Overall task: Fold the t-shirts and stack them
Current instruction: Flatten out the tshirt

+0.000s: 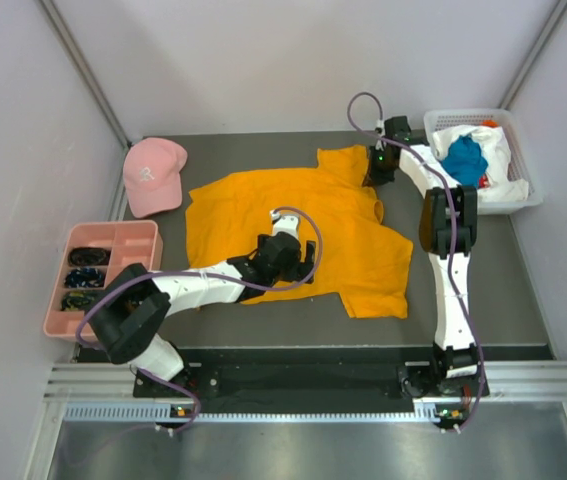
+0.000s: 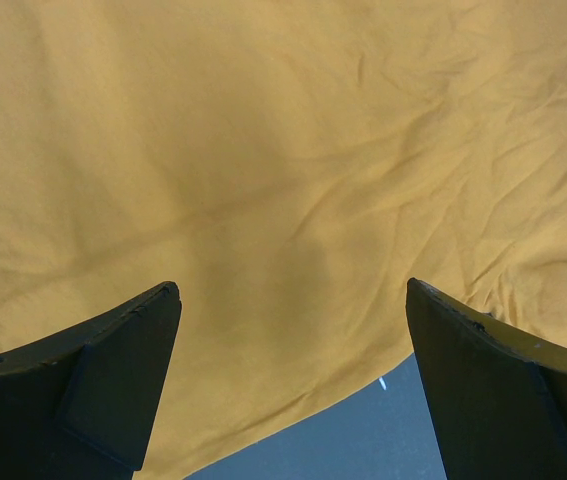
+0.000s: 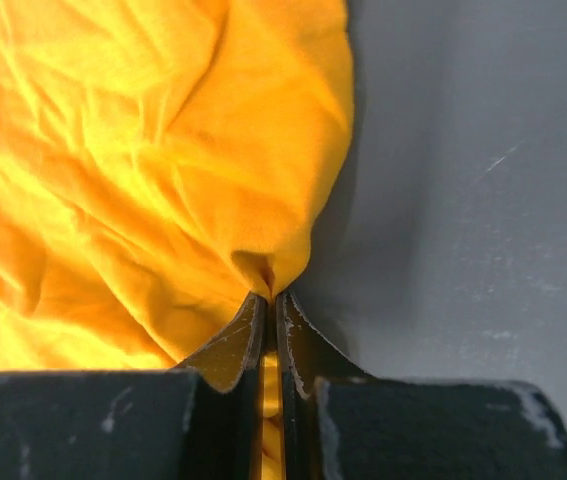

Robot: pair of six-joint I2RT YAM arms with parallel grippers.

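T-shirt (image 1: 233, 215) orange-yellow, spread wide, wrinkled, edge bunched.

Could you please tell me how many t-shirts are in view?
3: the orange t-shirt spread on the table; the teal t-shirt and the white t-shirt in the basket. Others may lie hidden there.

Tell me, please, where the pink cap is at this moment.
In the top view the pink cap lies far back on the left side, close beside the left edge of the orange t-shirt and just beyond the pink tray.
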